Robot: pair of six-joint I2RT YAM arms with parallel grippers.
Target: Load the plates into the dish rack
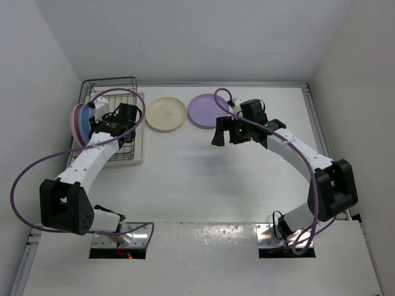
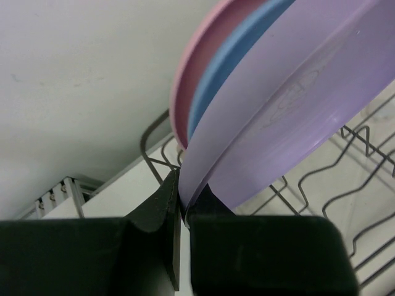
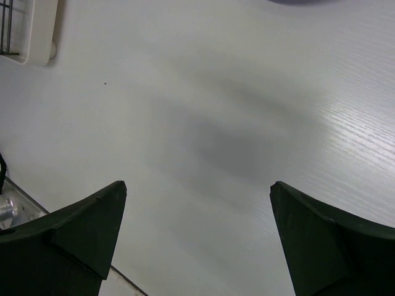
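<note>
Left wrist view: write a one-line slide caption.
Left gripper shut on the rim of a lilac plate, on edge beside a blue plate and a pink plate, over the rack.

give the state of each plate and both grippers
pink plate: on edge in rack
blue plate: on edge in rack
gripped purple plate: on edge beside blue plate
cream plate: flat on table
loose purple plate: flat on table
left gripper: shut on gripped purple plate
right gripper: open

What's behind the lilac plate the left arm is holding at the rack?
A blue plate, then a pink plate, both on edge. The lilac plate covers most of each; only their edges show.
</note>
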